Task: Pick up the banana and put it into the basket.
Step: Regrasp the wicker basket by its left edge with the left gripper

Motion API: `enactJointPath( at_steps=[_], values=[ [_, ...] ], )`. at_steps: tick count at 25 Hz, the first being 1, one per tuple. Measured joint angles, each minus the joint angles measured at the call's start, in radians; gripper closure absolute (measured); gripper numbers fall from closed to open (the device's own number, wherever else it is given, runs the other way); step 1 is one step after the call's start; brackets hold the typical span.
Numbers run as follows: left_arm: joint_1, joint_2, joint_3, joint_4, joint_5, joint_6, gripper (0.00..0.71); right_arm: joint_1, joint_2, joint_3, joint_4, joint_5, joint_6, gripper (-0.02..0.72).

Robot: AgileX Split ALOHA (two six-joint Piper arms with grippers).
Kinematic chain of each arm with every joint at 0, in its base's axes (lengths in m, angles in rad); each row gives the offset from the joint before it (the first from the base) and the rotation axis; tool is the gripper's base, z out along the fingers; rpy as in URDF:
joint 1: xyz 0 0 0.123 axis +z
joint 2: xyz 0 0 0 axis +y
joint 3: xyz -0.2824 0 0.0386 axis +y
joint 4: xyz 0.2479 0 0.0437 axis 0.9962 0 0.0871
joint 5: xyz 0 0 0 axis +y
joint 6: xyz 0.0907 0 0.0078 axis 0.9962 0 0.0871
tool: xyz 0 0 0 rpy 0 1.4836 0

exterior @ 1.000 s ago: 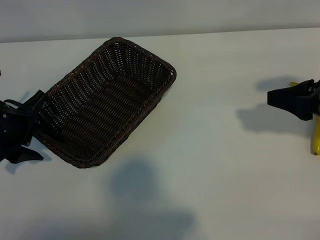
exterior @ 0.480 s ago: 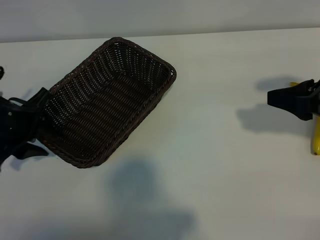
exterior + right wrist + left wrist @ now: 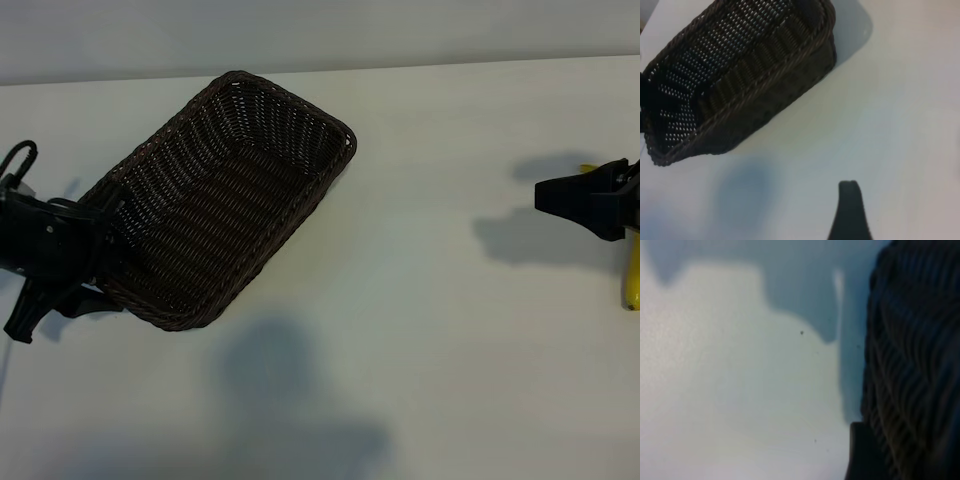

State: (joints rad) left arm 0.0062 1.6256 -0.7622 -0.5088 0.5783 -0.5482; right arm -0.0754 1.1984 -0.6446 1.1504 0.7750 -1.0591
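The dark brown wicker basket (image 3: pixel 230 190) lies slantwise on the white table at centre left. My left gripper (image 3: pixel 85 265) straddles its short near-left wall and is part open. One dark finger (image 3: pixel 862 455) rests against the woven wall (image 3: pixel 915 365). The yellow banana (image 3: pixel 632 285) lies at the far right edge, mostly hidden under my right arm. My right gripper (image 3: pixel 545 197) hovers above the table beside it, open and empty. Only one of its fingers (image 3: pixel 850 210) shows in the right wrist view, which also takes in the basket (image 3: pixel 740 75).
The white table (image 3: pixel 430 330) stretches bare between the basket and the banana, crossed by soft shadows. A pale wall (image 3: pixel 320 30) runs along the back edge.
My left gripper has moved slightly down and toward the basket, and the basket's near-left end has shifted a little with it. The right arm and the banana have not moved.
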Motion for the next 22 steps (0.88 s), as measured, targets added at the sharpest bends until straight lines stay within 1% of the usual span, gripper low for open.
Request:
enactJointPath(
  at_steps=[6,10,13,14,16,18,19,22],
  values=[
    [0.0,0.031,0.0,0.004,-0.047,0.001,0.237,0.0,0.0,0.0,0.0,0.0,0.0,0.16],
    [0.0,0.056,0.0,0.004,-0.064,0.001,0.263,0.0,0.0,0.0,0.0,0.0,0.0,0.16],
    [0.0,0.067,0.0,0.004,-0.065,0.001,0.322,0.0,0.0,0.0,0.0,0.0,0.0,0.16],
    [0.0,0.069,0.0,0.005,-0.065,0.001,0.354,0.0,0.0,0.0,0.0,0.0,0.0,0.16],
    [0.0,0.07,0.0,0.006,-0.065,0.001,0.429,0.0,0.0,0.0,0.0,0.0,0.0,0.16],
    [0.0,0.071,0.0,0.007,-0.065,0.007,0.525,0.0,0.0,0.0,0.0,0.0,0.0,0.16],
    [-0.001,0.071,0.0,0.005,-0.065,0.011,0.543,0.0,0.0,0.0,0.0,0.0,0.0,0.16],
    [-0.004,0.071,-0.001,0.003,-0.065,0.01,0.543,0.0,0.0,0.0,0.0,0.0,0.0,0.16]
  ],
)
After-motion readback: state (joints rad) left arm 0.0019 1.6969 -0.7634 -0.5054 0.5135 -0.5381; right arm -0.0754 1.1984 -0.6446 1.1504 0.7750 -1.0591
